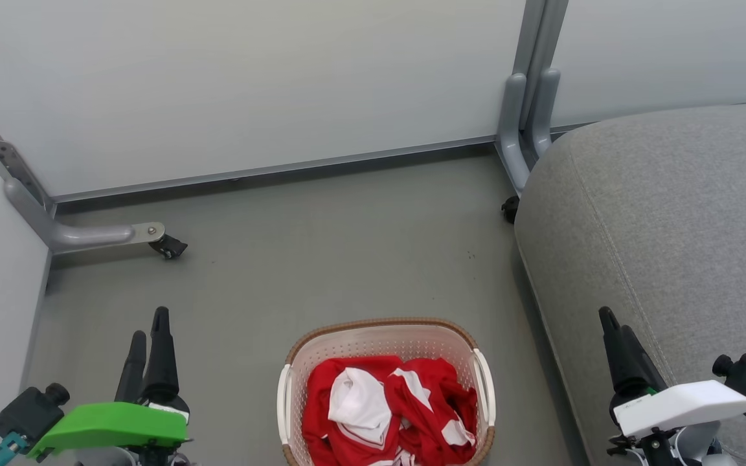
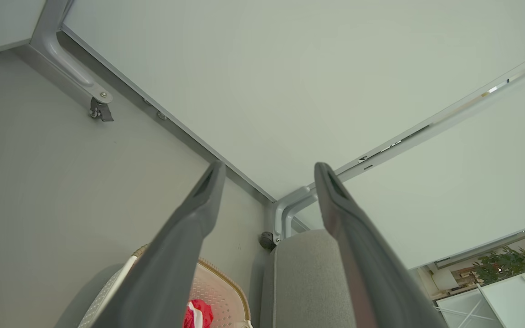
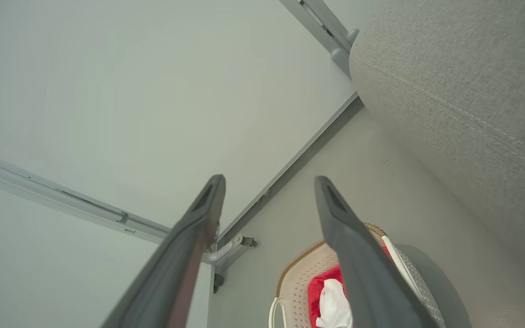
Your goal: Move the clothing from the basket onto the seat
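Our left gripper (image 2: pixel 268 166) has its two dark fingers spread well apart, with nothing between them and nothing touching them. Our right gripper (image 3: pixel 268 180) is the same: jaws wide and empty, both fingers in free air. The basket (image 1: pixel 379 322) stands on the grey floor (image 1: pixel 321 259) between our two grippers, below their fingertips and apart from both. The clothing (image 1: pixel 425 395) lies crumpled inside the basket, red with white patches showing, and neither gripper touches it. The seat (image 1: pixel 671 213) lies on the outer side of our right gripper, close beside it. In the right wrist view its stitched seam runs past the fingers without meeting them. Both grippers point toward the pale partition panels (image 1: pixel 250 84) ahead.
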Tool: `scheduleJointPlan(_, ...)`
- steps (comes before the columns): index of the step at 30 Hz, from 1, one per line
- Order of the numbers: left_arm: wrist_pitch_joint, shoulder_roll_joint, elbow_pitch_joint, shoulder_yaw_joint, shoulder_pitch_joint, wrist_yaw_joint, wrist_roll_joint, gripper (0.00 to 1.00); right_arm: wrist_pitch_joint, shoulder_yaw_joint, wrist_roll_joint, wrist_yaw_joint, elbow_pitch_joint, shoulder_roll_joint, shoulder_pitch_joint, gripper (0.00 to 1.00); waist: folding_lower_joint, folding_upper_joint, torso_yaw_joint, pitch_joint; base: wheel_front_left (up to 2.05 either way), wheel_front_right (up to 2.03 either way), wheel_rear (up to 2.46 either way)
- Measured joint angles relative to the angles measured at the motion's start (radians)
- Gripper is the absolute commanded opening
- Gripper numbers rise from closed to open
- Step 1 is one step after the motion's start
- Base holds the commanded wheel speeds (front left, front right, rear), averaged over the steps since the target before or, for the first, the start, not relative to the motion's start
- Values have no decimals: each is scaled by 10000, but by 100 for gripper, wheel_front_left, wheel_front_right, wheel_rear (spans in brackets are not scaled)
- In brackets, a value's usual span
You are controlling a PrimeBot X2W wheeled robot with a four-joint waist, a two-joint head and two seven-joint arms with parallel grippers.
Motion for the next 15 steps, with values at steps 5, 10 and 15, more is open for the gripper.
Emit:
scheduleJointPlan(5, -165, 0, -207, -238, 126, 98, 775, 100, -167, 198, -805, 0, -119, -6, 151, 100, 0, 0, 43, -78, 0, 0, 0)
scheduleJointPlan(10, -345, 2, -345, -364, 309, 159, 1559, 100, -339, 307, -1523, 0, -198, -12, 291, 100, 0, 0, 74, -173, 0, 0, 0)
scheduleJointPlan(15, -510, 4, -445, -456, 466, 190, 2222, 100, -499, 431, -2173, 0, -293, -15, 380, 100, 0, 0, 95, -247, 0, 0, 0)
